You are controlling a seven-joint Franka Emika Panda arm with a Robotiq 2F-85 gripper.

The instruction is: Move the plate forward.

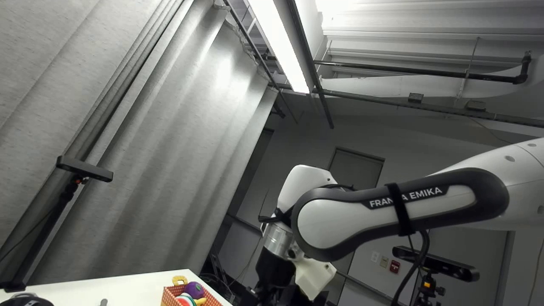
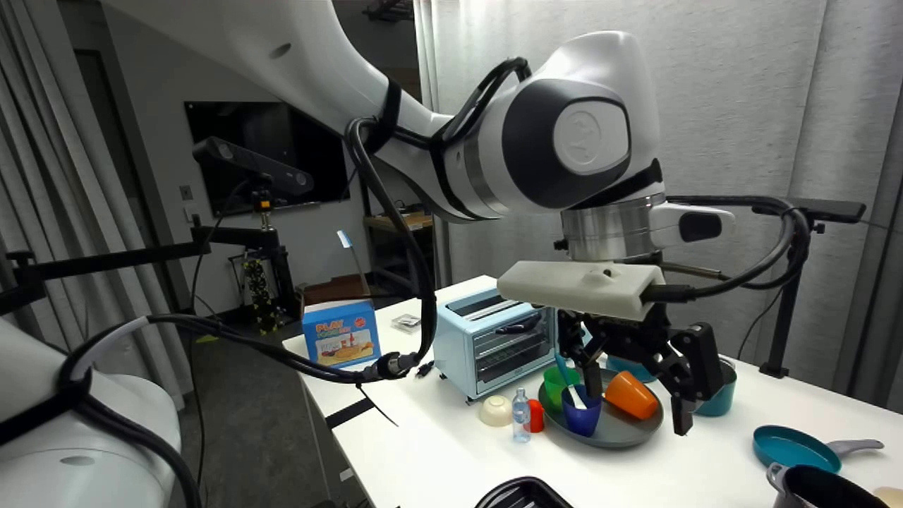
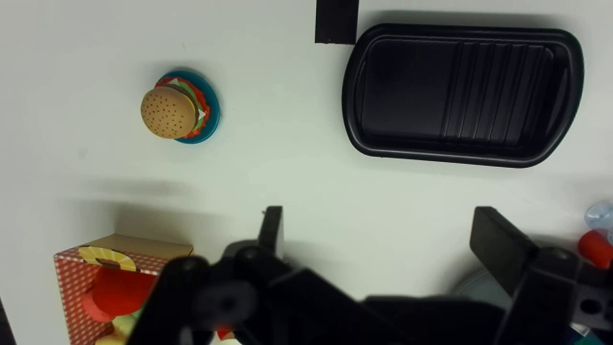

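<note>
The plate (image 2: 624, 431) is round and grey and lies on the white table in an exterior view. It holds a green cup (image 2: 554, 384), a blue cup (image 2: 581, 416) and a tipped orange cup (image 2: 631, 396). Only a small part of the plate (image 3: 481, 293) shows in the wrist view, behind a finger at the lower right. My gripper (image 2: 636, 398) is open and empty and hangs above the table near the plate. Its two fingers (image 3: 378, 215) are wide apart in the wrist view, with bare table between them. In the remaining exterior view the fingertips are out of frame.
A black ribbed tray (image 3: 407, 91) and a toy burger (image 3: 168, 112) on a teal disc lie on the table. A red checked box (image 3: 76, 292) holds toys. A blue toaster oven (image 2: 458, 346), a small bottle (image 2: 520, 418), a teal pan (image 2: 790, 448) and a dark pot (image 2: 825, 490) stand around.
</note>
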